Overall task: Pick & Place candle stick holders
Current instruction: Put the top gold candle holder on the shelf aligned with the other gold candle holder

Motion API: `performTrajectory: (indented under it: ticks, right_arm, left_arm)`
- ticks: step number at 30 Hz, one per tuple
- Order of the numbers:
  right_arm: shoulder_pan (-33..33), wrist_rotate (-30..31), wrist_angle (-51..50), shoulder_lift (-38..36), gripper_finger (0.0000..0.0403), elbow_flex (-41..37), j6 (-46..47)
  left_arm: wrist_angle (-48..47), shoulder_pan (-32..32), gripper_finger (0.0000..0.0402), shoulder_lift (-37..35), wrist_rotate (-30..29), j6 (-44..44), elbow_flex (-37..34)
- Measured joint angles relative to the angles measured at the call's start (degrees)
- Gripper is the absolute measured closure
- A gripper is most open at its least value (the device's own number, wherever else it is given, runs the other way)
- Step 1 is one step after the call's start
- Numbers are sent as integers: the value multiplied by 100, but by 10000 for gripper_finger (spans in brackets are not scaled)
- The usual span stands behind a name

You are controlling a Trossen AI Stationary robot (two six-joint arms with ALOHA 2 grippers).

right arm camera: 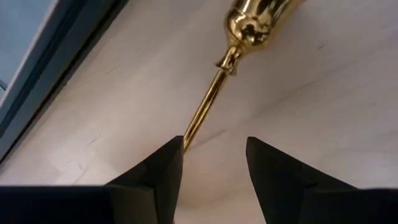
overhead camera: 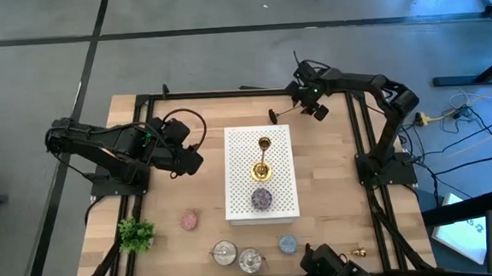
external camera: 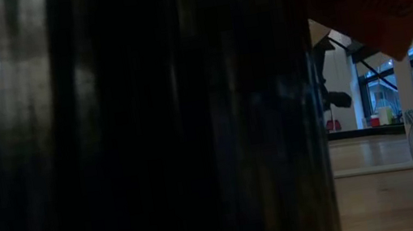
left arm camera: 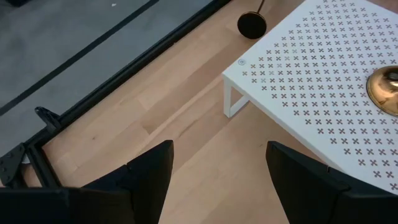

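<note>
Right gripper (right arm camera: 214,144): upper right of the high view, over bare wood just beyond the platform's far corner. Its dark, wedge-shaped fingers are spread with a clear gap. They pinch nothing.
Candlestick by right gripper (right arm camera: 214,93): polished brass with a thin straight stem and a bulbous knob. The stem runs slantwise to the tip of one finger (right arm camera: 168,162) and meets it there. In the high view the round dark base (overhead camera: 274,115) points away from the gripper, off the platform.
Candlestick on platform (overhead camera: 261,170): a glossy gold flared base near the platform's centre, with a small gold cup just above it in the frame. I cannot tell whether these are one piece or two.
Platform (overhead camera: 281,153): a white rectangular sheet at centre frame, punched all over with small crosses and raised on thin legs.
Purple disc (overhead camera: 261,197): flat, round and mottled, on the platform's lower end.
Left gripper (left arm camera: 217,149): left of centre in the high view, over wood beside the platform. Its matte black fingers are spread wide and hold nothing.
Table (overhead camera: 335,192): pale wooden planks with a visible grain, inside a black metal frame.
Lower edge of frame: a pink disc (overhead camera: 188,218), a blue disc (overhead camera: 287,243), two squat clear-glass pots (overhead camera: 236,257) and a small bushy green plant (overhead camera: 136,234).
</note>
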Motion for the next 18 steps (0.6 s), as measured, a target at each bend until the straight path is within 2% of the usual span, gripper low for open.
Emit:
performTrajectory:
  ticks: [13, 18]
  right_arm:
    - [142, -282, 474, 479, 225, -2, 230]
    - [203, -266, 434, 483, 257, -2, 341]
  left_arm:
    - [-11, 0, 149, 0, 172, 2, 0]
    - [-11, 0, 149, 0, 198, -37, 0]
